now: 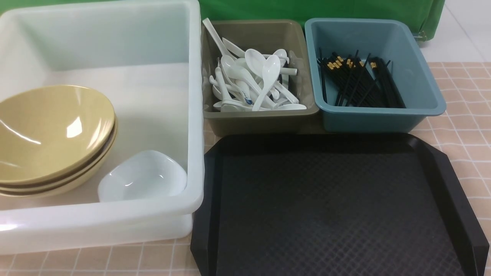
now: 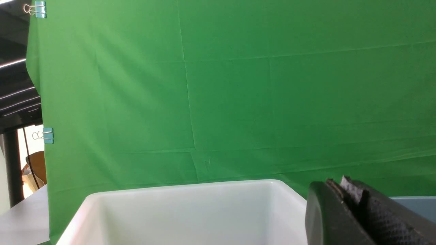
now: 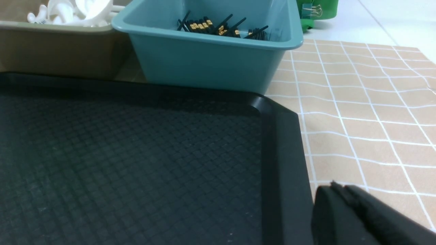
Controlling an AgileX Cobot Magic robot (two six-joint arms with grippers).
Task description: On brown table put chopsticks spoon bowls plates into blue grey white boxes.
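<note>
The white box [image 1: 193,115] at the left holds stacked tan bowls [image 1: 53,134] and a small white dish [image 1: 144,176]. The grey box [image 1: 261,119] in the middle holds several white spoons [image 1: 255,80]. The blue box [image 1: 422,88] at the right holds several black chopsticks [image 1: 356,82]. Neither gripper shows in the front view. My left gripper [image 2: 340,185] is shut and empty, held high near the white box's rim [image 2: 190,187]. My right gripper [image 3: 335,186] is shut and empty, low beside the black tray's right edge [image 3: 282,163]. The blue box [image 3: 211,58] with the chopsticks [image 3: 218,27] lies beyond it.
A black textured tray [image 1: 330,207] fills the front centre and right of the table. The table has a tan tiled cover [image 1: 468,126]. A green cloth backdrop [image 2: 238,85] hangs behind the boxes.
</note>
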